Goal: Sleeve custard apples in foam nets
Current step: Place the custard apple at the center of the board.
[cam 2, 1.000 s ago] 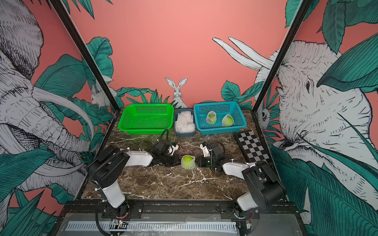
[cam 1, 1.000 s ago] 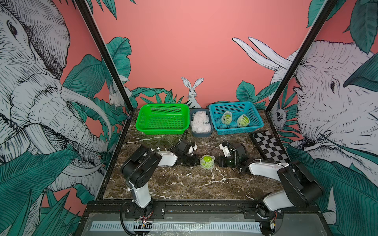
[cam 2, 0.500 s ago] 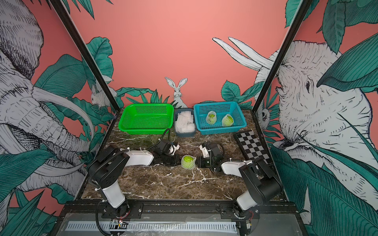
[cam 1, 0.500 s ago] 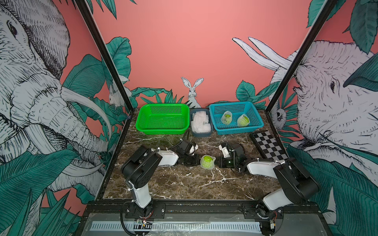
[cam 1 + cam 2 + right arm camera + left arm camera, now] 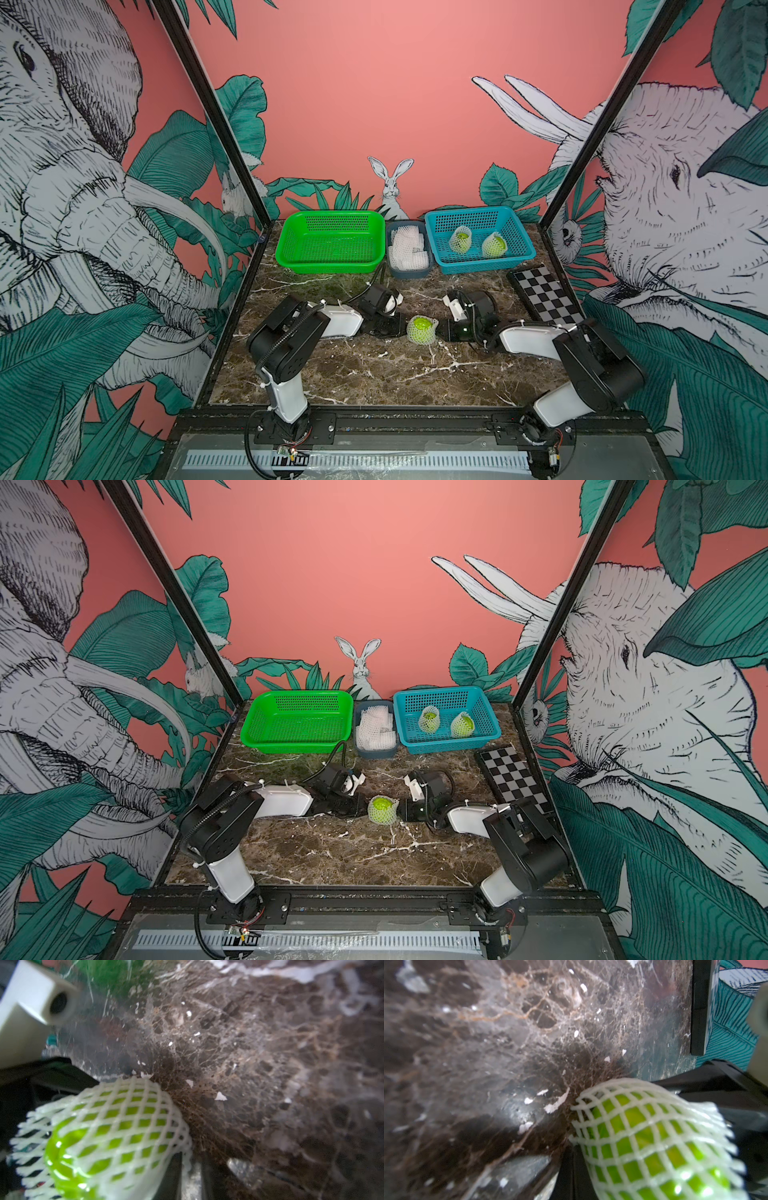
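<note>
Left claw – netted custard apple just beside its tip

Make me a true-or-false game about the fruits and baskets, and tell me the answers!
1. The green basket holds two fruits. False: the two netted custard apples lie in the blue basket.
2. The custard apple out on the marble table wears a foam net. True.
3. The spare foam nets sit in the grey bin between the two baskets. True.
4. The checkerboard lies beside the green basket. False: it lies on the blue basket's side of the table.
</note>
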`<state>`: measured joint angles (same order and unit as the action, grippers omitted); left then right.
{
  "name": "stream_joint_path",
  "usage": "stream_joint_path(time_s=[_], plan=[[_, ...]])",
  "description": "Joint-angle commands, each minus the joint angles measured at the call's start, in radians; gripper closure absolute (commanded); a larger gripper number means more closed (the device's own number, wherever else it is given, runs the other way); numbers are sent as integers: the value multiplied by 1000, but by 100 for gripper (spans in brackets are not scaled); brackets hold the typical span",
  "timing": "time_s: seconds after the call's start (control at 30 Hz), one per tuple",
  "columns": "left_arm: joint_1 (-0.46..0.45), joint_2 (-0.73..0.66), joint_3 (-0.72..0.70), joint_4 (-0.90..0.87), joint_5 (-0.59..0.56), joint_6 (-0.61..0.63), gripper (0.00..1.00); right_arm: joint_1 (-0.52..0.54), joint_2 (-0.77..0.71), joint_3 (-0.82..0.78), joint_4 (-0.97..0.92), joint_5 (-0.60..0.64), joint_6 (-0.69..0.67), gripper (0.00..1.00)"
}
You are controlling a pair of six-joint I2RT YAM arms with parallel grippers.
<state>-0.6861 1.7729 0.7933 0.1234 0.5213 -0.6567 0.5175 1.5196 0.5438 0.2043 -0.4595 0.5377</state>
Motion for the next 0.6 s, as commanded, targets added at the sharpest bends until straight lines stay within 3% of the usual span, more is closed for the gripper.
stream_joint_path(time_s=[0.0, 0.1, 0.4, 0.5, 0.57], plan=[[-8, -15, 10, -53, -26, 24, 100, 4, -85, 36, -100, 61, -42, 56], [-8, -25, 11, -54, -27, 27, 100, 0, -155, 50, -196, 117, -71, 40], [-8, -22, 12, -35, -20, 16, 100, 7, -297, 155, -451, 238, -176, 20], [-8, -22, 15, -37, -20, 17, 100, 41, -311, 198, -508, 260, -228, 4], [-9, -20, 15, -37, -22, 17, 100, 81, -290, 253, -571, 272, -266, 1]])
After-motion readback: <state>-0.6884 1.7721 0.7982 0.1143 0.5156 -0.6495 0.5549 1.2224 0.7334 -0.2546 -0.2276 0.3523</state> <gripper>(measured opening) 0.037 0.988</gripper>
